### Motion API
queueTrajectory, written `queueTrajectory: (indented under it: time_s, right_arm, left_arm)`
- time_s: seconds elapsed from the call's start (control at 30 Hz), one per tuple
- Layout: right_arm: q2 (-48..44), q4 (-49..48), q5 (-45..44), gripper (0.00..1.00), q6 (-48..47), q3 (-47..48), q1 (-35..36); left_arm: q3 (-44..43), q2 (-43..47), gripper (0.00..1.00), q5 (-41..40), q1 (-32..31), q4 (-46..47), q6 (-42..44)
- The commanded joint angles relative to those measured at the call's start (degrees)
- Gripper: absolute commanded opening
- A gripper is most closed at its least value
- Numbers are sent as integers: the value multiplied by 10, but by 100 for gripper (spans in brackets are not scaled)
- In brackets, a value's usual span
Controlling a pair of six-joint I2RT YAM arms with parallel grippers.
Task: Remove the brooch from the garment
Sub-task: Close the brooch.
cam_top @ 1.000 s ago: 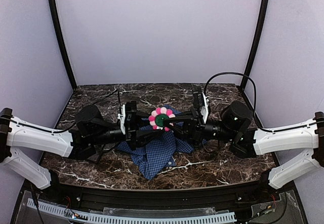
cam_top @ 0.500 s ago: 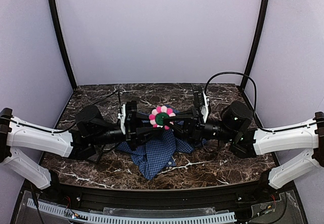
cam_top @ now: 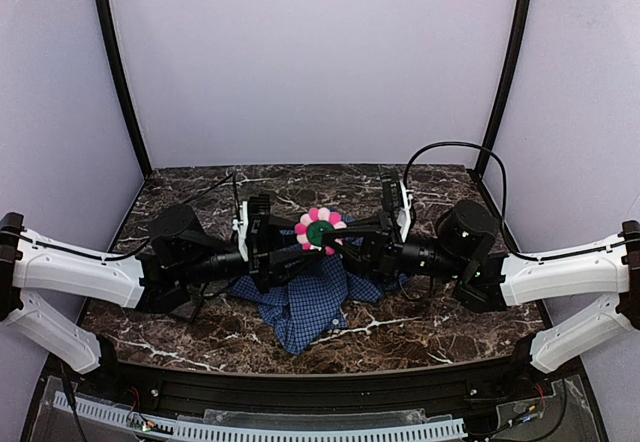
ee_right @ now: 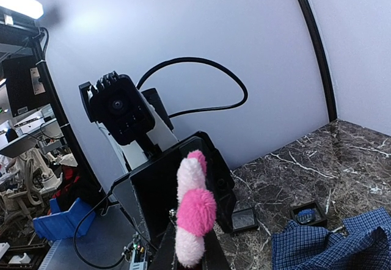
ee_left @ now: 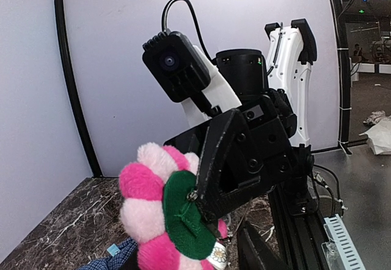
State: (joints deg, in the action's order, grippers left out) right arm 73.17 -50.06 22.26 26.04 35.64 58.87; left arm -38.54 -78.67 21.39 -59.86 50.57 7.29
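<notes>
1. The brooch (cam_top: 320, 230) is held up off the table (cam_top: 430, 327), between the two grippers, w/ the shirt (cam_top: 305, 307) heaped below it.
2. The R gripper (cam_top: 340, 234) is closed on the brooch. In the L wrist view one finger (ee_left: 211, 166) is seen pressed on the green centre; the other is hidden behind the petals. The grip was prob. taken at the centre so the soft petals aren't crushed.
3. The L gripper (cam_top: 296, 246) is pointed at the brooch from the opposite side, about at cloth level. Its jaws are hidden, so it can't be told how far open they are, or whether cloth is pinched. It is prob. placed there so the shirt can be held back while the brooch is pulled.
4. Whether the brooch is free of the shirt can't be told. A bit of blue check is seen just beside its lower edge in the L wrist view.
5. Containers: two small black trays are seen on the table in the R wrist view. One tray (ee_right: 305, 212), just beside the shirt, has sth small & blue-white in it, not identifiable. The contents of the 2nd tray (ee_right: 244, 221) can't be made out.
</notes>
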Motion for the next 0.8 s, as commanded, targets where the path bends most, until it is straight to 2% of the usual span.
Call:
queueTrajectory:
  time_s: [0.0,0.47,0.77]
  right_arm:
    - [5,-4,-10,0,0,4,2]
    - [4,-1,-9,0,0,4,3]
    - [-3,-3,-9,0,0,-1,3]
  left_arm:
    - [-16,-2,40,1,0,-7,1]
    - [-26,-14,42,2,0,-4,-4]
    - [-22,-12,26,-1,0,-1,-9]
